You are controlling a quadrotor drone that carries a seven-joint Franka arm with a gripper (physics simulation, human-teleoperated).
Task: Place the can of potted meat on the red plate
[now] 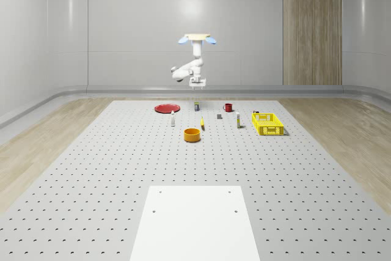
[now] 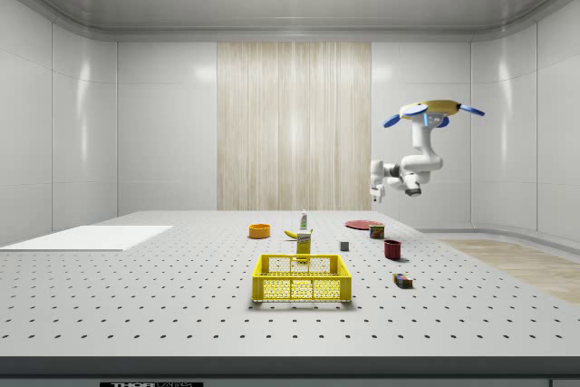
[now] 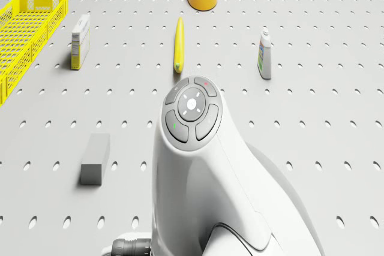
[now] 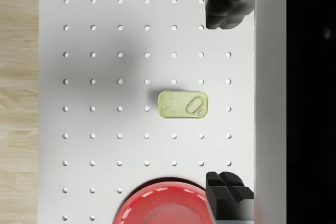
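The drone (image 1: 197,38) hovers above the can (image 4: 182,104) — gripper (image 4: 227,98) spread wide, centred to descend — plate (image 4: 163,203) just beside.

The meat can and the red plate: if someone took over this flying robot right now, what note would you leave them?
Gripper: open, empty, high above the can, fingers spread either side of it.
Drone: hovering over the far end of the table, above the can.
Can: upright on the table, beside the red plate, not touching it.
Done: lined up over the can.
Left: descend, grip, lift, set it on the plate.
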